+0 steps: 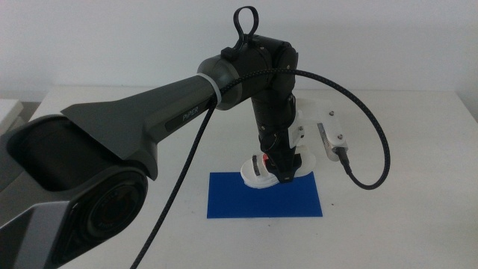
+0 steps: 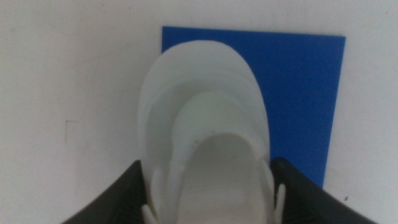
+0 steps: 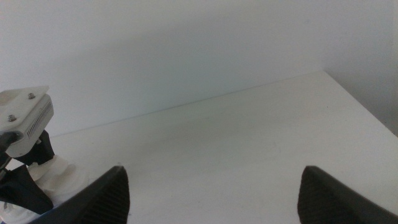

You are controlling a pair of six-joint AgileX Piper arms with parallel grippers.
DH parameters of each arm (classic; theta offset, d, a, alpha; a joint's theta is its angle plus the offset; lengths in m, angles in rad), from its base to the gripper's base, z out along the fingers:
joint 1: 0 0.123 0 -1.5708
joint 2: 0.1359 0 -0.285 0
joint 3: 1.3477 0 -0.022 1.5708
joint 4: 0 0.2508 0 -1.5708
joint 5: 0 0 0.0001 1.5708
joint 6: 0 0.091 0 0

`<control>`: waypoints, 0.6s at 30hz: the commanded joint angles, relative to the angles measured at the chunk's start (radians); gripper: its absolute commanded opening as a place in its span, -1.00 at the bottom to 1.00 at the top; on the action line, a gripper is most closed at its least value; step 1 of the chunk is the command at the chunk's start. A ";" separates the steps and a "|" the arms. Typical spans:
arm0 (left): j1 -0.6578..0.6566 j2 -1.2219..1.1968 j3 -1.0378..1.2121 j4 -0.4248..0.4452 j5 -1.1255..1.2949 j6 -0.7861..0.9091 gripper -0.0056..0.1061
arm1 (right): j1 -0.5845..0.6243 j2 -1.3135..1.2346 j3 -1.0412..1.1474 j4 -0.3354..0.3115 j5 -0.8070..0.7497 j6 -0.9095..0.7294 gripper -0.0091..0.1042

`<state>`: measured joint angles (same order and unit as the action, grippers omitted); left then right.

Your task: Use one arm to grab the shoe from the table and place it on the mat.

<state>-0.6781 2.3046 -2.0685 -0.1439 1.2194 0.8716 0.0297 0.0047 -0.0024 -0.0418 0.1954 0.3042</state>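
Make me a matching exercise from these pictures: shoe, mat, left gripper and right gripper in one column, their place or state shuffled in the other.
Things:
1. shoe
2. mat
3. left gripper
4. right gripper

Places or states:
A. jaws spread wide over bare table, holding nothing
B. flat on the table, dark blue
C. held between two dark jaws, at the mat's far edge
D. closed on the white shoe, above the mat's far edge

Pairs: 1-C, 2-B, 3-D, 4-A
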 commanded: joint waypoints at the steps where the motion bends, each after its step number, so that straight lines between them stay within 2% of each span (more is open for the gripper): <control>1: 0.000 -0.008 0.003 -0.015 0.002 0.007 -0.79 | 0.000 -0.005 0.002 -0.005 -0.009 -0.004 0.56; 7: 0.000 -0.029 0.085 0.006 0.002 0.014 -0.87 | 0.000 -0.005 0.002 -0.005 -0.009 -0.004 0.56; 10: 0.000 -0.038 0.122 0.011 0.002 0.069 -0.87 | 0.000 -0.005 0.002 -0.005 -0.009 -0.004 0.56; 18: 0.000 -0.037 0.152 0.025 0.002 0.074 -0.85 | 0.000 -0.005 0.002 -0.005 -0.009 -0.004 0.56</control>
<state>-0.6781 2.2869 -1.9181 -0.1223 1.2188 0.9407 0.0297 0.0047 -0.0024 -0.0418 0.1954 0.3042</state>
